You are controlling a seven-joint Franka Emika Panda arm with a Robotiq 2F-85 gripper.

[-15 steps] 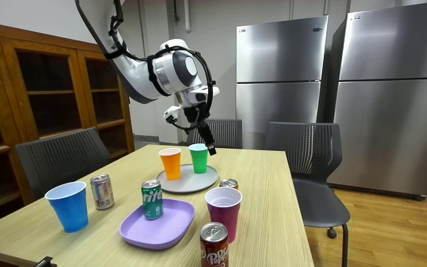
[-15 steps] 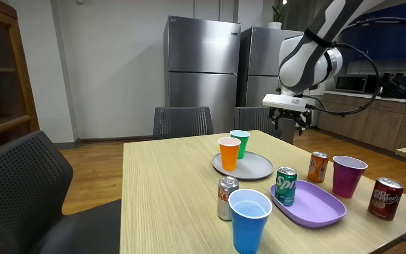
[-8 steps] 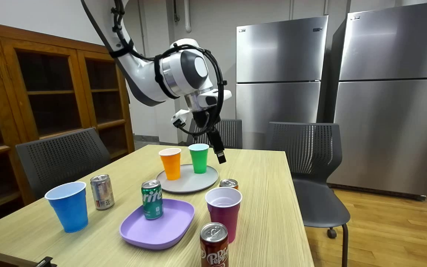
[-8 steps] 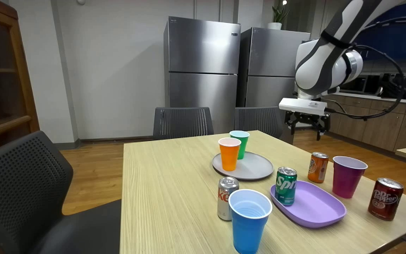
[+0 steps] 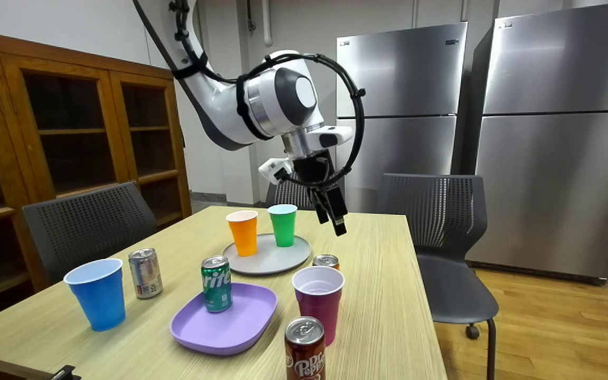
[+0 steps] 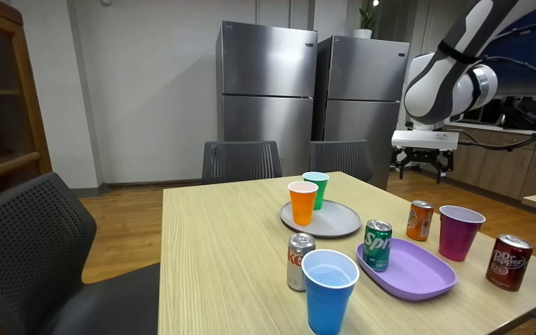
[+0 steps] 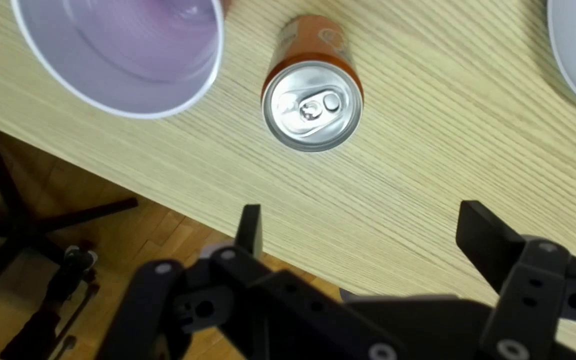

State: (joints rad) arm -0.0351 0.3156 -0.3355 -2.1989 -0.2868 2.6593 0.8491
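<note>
My gripper (image 7: 360,214) stands open over the table with nothing between its fingers; both exterior views show it (image 5: 332,226) raised above the tabletop. Nearest to it is an upright orange soda can (image 7: 313,105), ahead of the fingertips in the wrist view and mostly hidden behind the magenta cup (image 5: 319,303) in an exterior view. That cup, pale inside, stands upright beside the can. A grey round plate (image 6: 338,225) bears an orange cup (image 6: 303,204) and a green cup (image 6: 322,188). On a purple tray (image 6: 421,277) stands a green Sprite can (image 6: 378,246).
A blue cup (image 5: 98,298) and a silver can (image 5: 145,274) stand close together. A Dr Pepper can (image 6: 509,263) is near the table's edge. Dark chairs (image 5: 436,232) stand around the table, with two steel refrigerators (image 6: 268,93) behind.
The arm and gripper have moved to the right in both exterior views, past the green cup, and the gripper has turned somewhat. The jaws stay open. Cups, cans, plate and tray have not moved.
</note>
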